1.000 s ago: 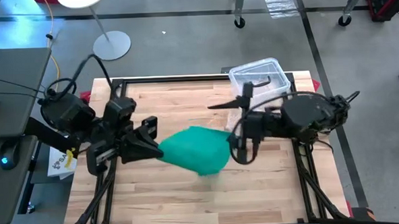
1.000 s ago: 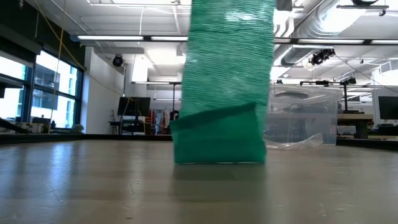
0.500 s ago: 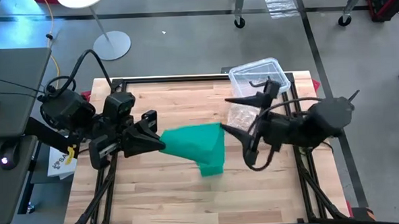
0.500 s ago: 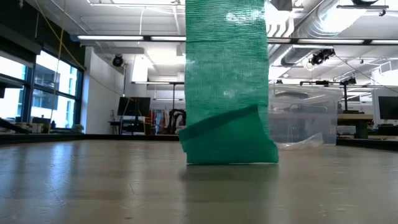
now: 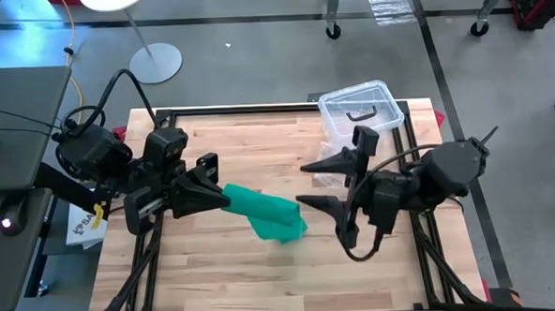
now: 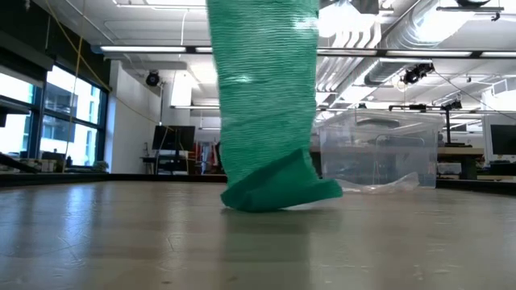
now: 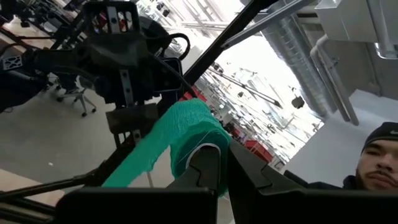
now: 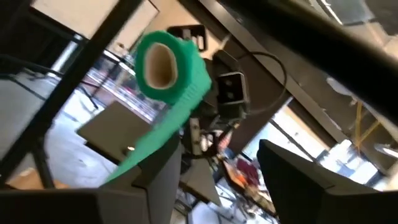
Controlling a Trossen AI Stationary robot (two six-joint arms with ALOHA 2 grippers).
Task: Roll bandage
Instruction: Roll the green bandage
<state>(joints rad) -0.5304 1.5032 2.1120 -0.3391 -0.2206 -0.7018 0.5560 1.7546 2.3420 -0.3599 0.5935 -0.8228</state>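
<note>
While the left claw (image 5: 221, 197) pinches the bandage (image 5: 266, 215), both wrist views show its rolled end; right claw (image 5: 316, 182) gapes empty.

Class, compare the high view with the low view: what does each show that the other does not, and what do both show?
Only the high view shows the two arms: the left gripper shut on the bandage's raised end, and the right gripper open, apart from the bandage. Only the low view shows the bandage hanging down to the table with its lower end folded there, and the room behind. Both show the green bandage, the wooden table and the clear box.
</note>
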